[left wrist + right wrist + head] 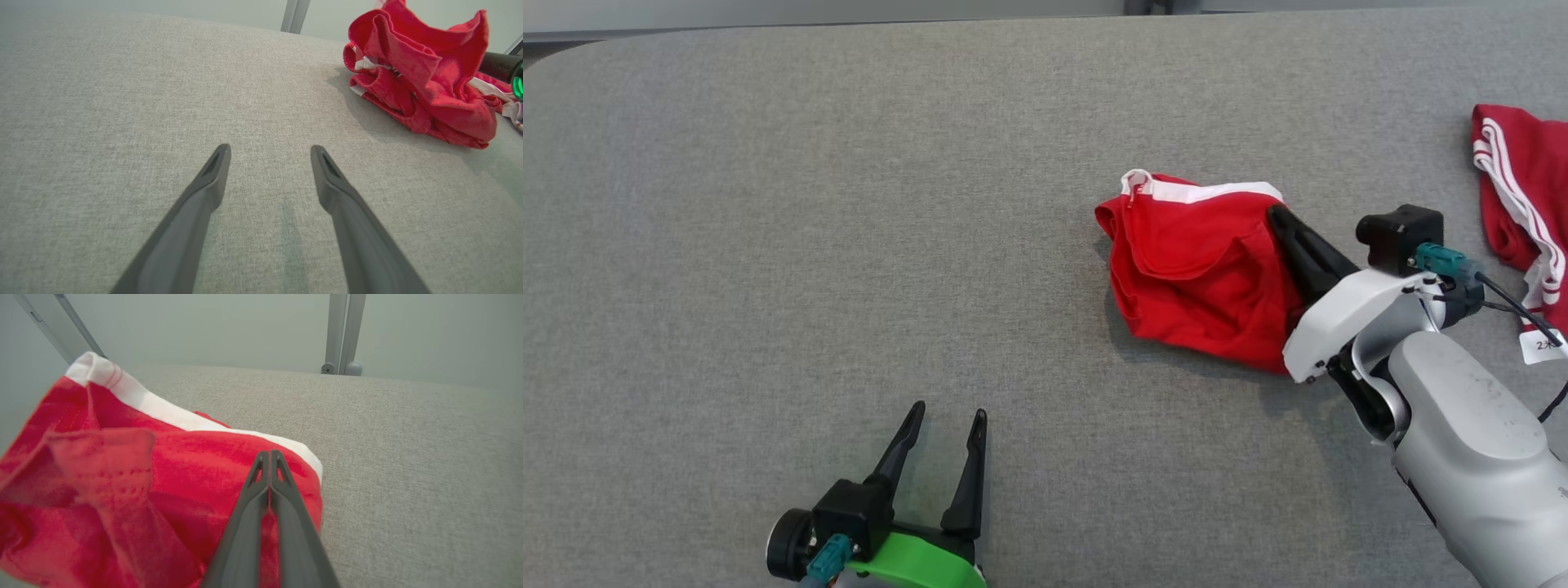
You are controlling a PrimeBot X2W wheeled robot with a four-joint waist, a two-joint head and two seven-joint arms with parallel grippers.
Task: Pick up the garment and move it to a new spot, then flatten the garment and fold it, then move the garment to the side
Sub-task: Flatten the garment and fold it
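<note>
- The left gripper sits nearest, fingers spread wide and holding nothing, low over the grey fabric-covered table and well apart from the work. It cannot steady the cloth from there. Were it brought across carelessly, it could meet the right arm.
- The right gripper has its fingers pressed fully together, lying over the right-hand edge of the red garment, just inside the white band. I cannot tell whether any cloth is caught between the tips. If none is, a lift would come up empty.
- If only a thin outer layer is pinched, the crumpled heap may unroll or slip free partway through the move, landing more tangled than it is now.
- The garment lies right of the table's middle, bunched and doubled over itself. Dragging rather than lifting could snag it on the rough table covering and tighten the folds, which would make flattening harder.
- The wrist cable hangs beside the right forearm and could catch cloth during a swing.
- Farther right, a second red garment with white stripes lies near the arm. A wide sweep might push it or get the two confused.
</note>
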